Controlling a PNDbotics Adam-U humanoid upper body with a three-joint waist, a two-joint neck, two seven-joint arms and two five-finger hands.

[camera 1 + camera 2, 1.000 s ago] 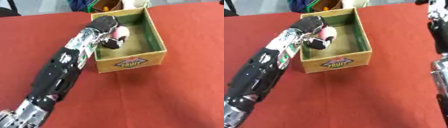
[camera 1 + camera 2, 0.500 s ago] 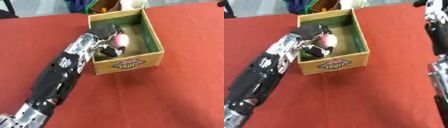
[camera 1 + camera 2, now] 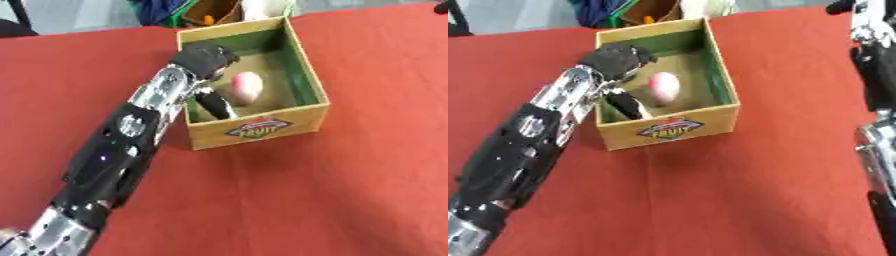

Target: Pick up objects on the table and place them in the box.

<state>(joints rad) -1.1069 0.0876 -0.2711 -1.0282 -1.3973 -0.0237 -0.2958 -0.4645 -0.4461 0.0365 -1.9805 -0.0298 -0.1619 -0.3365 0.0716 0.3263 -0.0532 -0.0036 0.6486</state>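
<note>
My left hand [image 3: 206, 60] is hovering over the near-left part of the cardboard box [image 3: 308, 80], its fingers [image 3: 213, 104] pointing nearly sideways and released, gripping nothing. The pink, egg-shaped object [image 3: 246, 87] is lying on the box floor at about three o'clock from my fingers, just beside them and apart from the walls. It is looking smooth and rounded to me, so I am judging it light, probably slippery and inclined to roll; any new hold would be best taken across its middle, fingers on opposite sides. The box is sitting on the red bench [image 3: 350, 190], a fruit label [image 3: 258, 129] facing me. My right arm [image 3: 877, 65] is showing at the right edge in the right eye view, its hand partly out of sight.
</note>
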